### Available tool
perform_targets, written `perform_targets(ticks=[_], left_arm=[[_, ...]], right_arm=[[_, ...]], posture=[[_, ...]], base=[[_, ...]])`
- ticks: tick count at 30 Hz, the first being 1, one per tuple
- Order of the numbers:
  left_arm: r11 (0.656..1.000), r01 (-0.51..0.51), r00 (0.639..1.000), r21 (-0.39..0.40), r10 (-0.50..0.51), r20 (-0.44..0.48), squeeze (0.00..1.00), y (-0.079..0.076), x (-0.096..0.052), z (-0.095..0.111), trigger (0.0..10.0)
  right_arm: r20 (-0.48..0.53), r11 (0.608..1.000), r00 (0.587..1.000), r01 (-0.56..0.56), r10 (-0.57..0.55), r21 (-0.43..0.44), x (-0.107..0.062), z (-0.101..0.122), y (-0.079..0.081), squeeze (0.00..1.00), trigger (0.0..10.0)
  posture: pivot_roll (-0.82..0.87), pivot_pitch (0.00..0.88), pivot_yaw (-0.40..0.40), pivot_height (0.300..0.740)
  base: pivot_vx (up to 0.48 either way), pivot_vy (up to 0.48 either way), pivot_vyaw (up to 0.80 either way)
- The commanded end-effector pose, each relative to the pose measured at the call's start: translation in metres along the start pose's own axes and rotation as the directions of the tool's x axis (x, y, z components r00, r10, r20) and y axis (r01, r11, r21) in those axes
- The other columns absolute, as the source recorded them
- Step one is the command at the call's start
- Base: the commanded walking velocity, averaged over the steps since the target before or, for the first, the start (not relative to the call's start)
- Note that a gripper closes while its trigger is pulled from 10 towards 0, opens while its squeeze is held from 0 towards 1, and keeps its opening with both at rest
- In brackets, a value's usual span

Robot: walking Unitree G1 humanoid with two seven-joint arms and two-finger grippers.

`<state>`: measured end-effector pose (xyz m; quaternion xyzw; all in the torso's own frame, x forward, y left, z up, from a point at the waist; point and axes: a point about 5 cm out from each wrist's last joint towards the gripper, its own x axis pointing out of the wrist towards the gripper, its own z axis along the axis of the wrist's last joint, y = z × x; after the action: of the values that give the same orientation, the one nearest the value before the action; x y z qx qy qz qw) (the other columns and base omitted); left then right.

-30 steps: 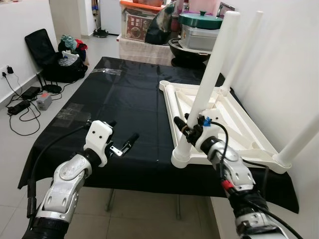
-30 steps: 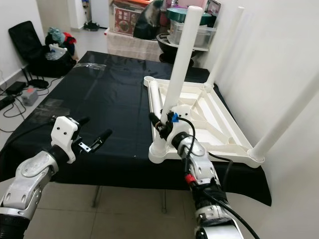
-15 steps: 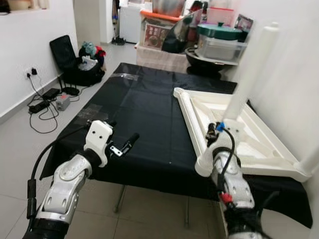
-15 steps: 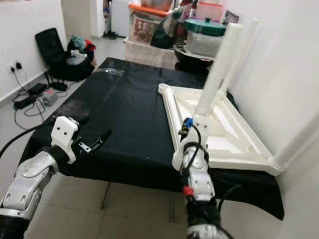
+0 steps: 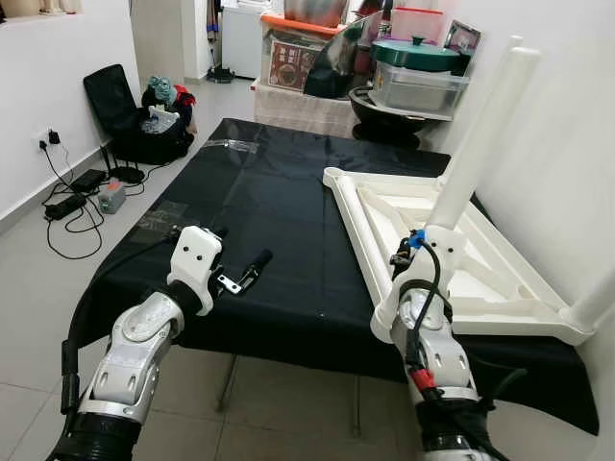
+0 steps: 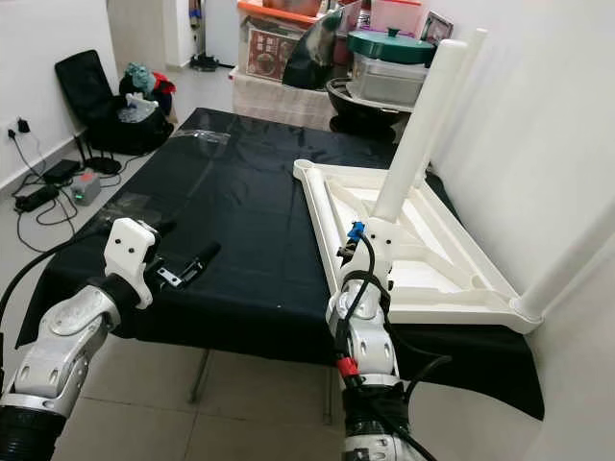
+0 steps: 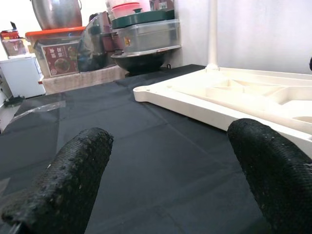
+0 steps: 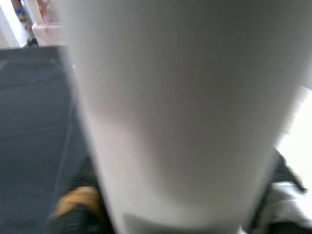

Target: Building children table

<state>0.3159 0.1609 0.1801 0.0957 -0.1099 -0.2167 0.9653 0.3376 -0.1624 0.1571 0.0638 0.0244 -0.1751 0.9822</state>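
The white children's table (image 5: 386,207) lies upside down on a black-covered table (image 5: 259,192). A white leg (image 5: 479,134) stands upright in its near-left corner. My right gripper (image 5: 420,252) is shut on the base of that leg, and the leg (image 8: 180,112) sits very close in the right wrist view. Another leg (image 6: 464,67) rises at the far corner, and a third (image 5: 598,300) at the near right. My left gripper (image 5: 240,276) hovers open over the black cloth near the front-left edge, its fingers (image 7: 80,180) wide apart with nothing between them.
Storage boxes and a lidded pot (image 5: 415,56) crowd the space behind the table. A white wall (image 5: 567,144) runs close along the right. On the floor at left lie a black bag (image 5: 113,113) and cables with a power strip (image 5: 85,190).
The whole picture has shifted, so the camera has moved. My right gripper stays on the leg's base with its arm now more directly below. The left gripper stays open in place.
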Motion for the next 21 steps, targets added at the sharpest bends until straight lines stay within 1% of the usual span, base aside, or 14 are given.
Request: perform_targets(ticks=[1, 2, 3, 5, 7, 9, 10, 11, 13, 14, 15, 17, 20, 21], left_arm=[[1.0, 0.007, 1.0, 0.007, -0.007, -0.021, 0.0, -0.002, 0.0, -0.003, 10.0], [1.0, 0.007, 1.0, 0.007, -0.007, -0.021, 0.0, -0.002, 0.0, -0.003, 10.0], [1.0, 0.005, 1.0, 0.011, -0.005, -0.017, 0.0, 0.001, 0.0, -0.002, 10.0], [1.0, 0.005, 1.0, 0.011, -0.005, -0.017, 0.0, 0.001, 0.0, -0.002, 10.0], [1.0, 0.005, 1.0, 0.013, -0.005, -0.014, 0.0, 0.003, 0.0, -0.002, 10.0], [1.0, 0.005, 1.0, 0.013, -0.005, -0.014, 0.0, 0.003, 0.0, -0.002, 10.0], [1.0, 0.008, 1.0, 0.012, -0.008, -0.013, 0.0, 0.002, 0.001, -0.002, 10.0], [1.0, 0.008, 1.0, 0.012, -0.008, -0.013, 0.0, 0.002, 0.001, -0.002, 10.0], [1.0, 0.018, 1.0, 0.017, -0.018, -0.004, 0.0, 0.001, 0.004, 0.0, 10.0], [1.0, 0.018, 1.0, 0.017, -0.018, -0.004, 0.0, 0.001, 0.004, 0.0, 10.0], [1.0, 0.018, 1.0, 0.022, -0.018, -0.001, 0.0, 0.002, 0.005, 0.001, 10.0], [1.0, 0.017, 1.0, 0.026, -0.017, 0.002, 0.0, 0.003, 0.006, 0.002, 10.0], [0.999, 0.017, 1.0, 0.03, -0.017, 0.005, 0.0, 0.004, 0.006, 0.003, 10.0], [0.999, 0.012, 1.0, 0.034, -0.012, 0.006, 0.0, 0.005, 0.006, 0.003, 10.0]], right_arm=[[-0.008, 0.999, 0.999, 0.044, -0.044, -0.002, 0.002, -0.001, -0.018, 0.86, 10.0], [-0.008, 0.999, 0.999, 0.044, -0.044, -0.002, 0.002, -0.001, -0.018, 0.86, 10.0], [0.087, 0.996, 0.992, -0.093, 0.091, 0.016, 0.006, 0.019, -0.015, 0.0, 10.0], [0.087, 0.996, 0.992, -0.093, 0.091, 0.016, 0.006, 0.019, -0.015, 0.0, 10.0], [0.163, 0.962, 0.951, -0.271, 0.264, 0.026, 0.007, 0.034, -0.007, 0.0, 10.0], [0.163, 0.962, 0.951, -0.271, 0.264, 0.026, 0.007, 0.034, -0.007, 0.0, 10.0], [0.186, 0.92, 0.905, -0.391, 0.383, 0.006, 0.004, 0.042, -0.001, 0.0, 10.0], [0.186, 0.92, 0.905, -0.391, 0.383, 0.006, 0.004, 0.042, -0.001, 0.0, 10.0], [0.19, 0.795, 0.772, -0.59, 0.607, -0.143, 0.0, 0.053, 0.015, 0.0, 10.0], [0.19, 0.795, 0.772, -0.59, 0.607, -0.143, 0.0, 0.053, 0.015, 0.0, 10.0], [0.172, 0.745, 0.726, -0.636, 0.666, -0.2, 0.0, 0.054, 0.021, 0.0, 10.0], [0.166, 0.715, 0.698, -0.657, 0.696, -0.238, 0.002, 0.054, 0.026, 0.0, 10.0], [0.15, 0.687, 0.673, -0.687, 0.724, -0.237, 0.002, 0.053, 0.032, 0.0, 10.0], [0.12, 0.649, 0.642, -0.722, 0.757, -0.238, 0.001, 0.048, 0.041, 0.0, 10.0]], posture=[[0.12, 0.0, -0.132, 0.74], [0.12, 0.0, -0.132, 0.74], [0.12, 0.0, -0.128, 0.74], [0.12, 0.0, -0.128, 0.74], [0.11, 0.0, -0.125, 0.74], [0.11, 0.0, -0.125, 0.74], [0.1, 0.0, -0.12, 0.74], [0.1, 0.0, -0.12, 0.74], [0.12, 0.0, -0.127, 0.74], [0.12, 0.0, -0.127, 0.74], [0.13, 0.0, -0.132, 0.74], [0.13, 0.0, -0.135, 0.74], [0.13, 0.0, -0.139, 0.74], [0.14, 0.0, -0.145, 0.74]], base=[[0.0, 0.0, 0.0], [0.0, 0.0, 0.0], [0.0, 0.0, 0.0], [0.0, 0.0, 0.0], [0.0, 0.0, 0.0], [0.0, 0.0, 0.0], [0.0, 0.0, 0.0], [0.0, 0.0, 0.0], [0.0, 0.0, 0.0], [0.0, 0.0, 0.0], [0.0, 0.0, 0.0], [0.0, 0.0, 0.0], [0.0, 0.0, 0.0], [0.0, 0.0, 0.0]])
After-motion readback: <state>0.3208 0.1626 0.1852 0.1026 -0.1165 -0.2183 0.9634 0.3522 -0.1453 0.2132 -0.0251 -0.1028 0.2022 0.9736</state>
